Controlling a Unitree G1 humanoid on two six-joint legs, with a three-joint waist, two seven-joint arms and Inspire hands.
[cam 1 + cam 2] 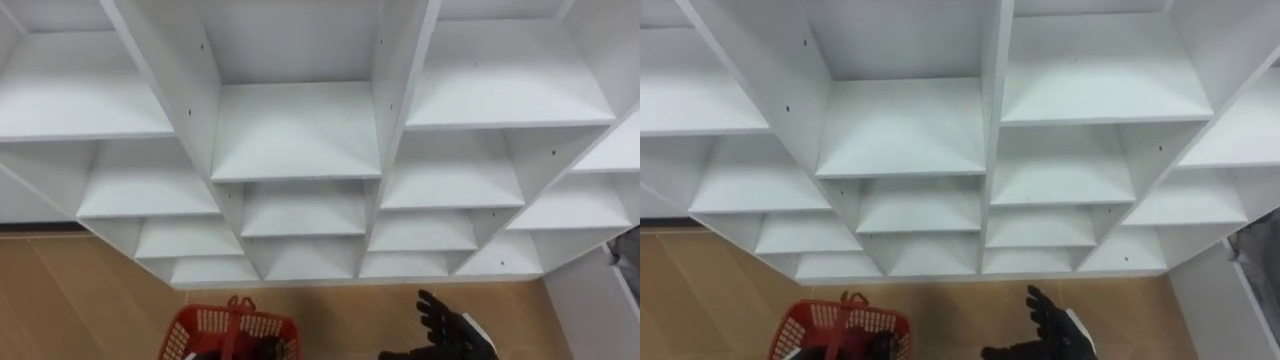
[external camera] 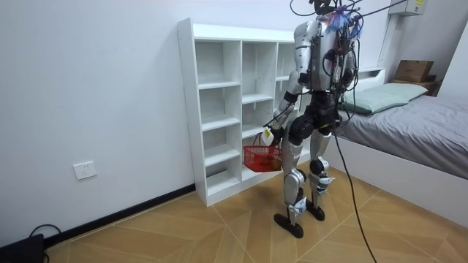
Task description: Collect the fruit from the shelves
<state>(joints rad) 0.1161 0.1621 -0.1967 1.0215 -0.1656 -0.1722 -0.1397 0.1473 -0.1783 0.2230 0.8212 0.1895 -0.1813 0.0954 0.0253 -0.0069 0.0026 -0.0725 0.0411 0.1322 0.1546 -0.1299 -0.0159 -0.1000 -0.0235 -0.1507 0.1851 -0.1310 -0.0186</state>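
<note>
— So, what is hard to make out?

— Mostly the red basket. In the eye views it sits at the bottom edge, left of centre, over the wooden floor, and the edge cuts off its near half. Something dark lies inside it beneath the handle. I cannot tell whether it is fruit or something else.

— And the hands?

— The right hand comes up from the bottom edge, right of centre. Its black fingers are spread and straight, touching nothing, and its wrist is cut off. The left hand is at the basket's handle in the room view, too small there for me to tell how it grips.

— How does the basket look?

— It has red plastic lattice walls and a red handle standing up across the middle. In the room view it hangs clear of the floor beside the robot's left thigh, just in front of the lower shelves of the closet. Its contents are too small to make out there.

— What else does the room view add?

— The robot stands upright facing the white closet, toward its right-hand columns, with a grey bed close behind it on the room view's right. The eye views look down the closet's white boards and dividers, with the upper rows cut off at the top edge.
</note>
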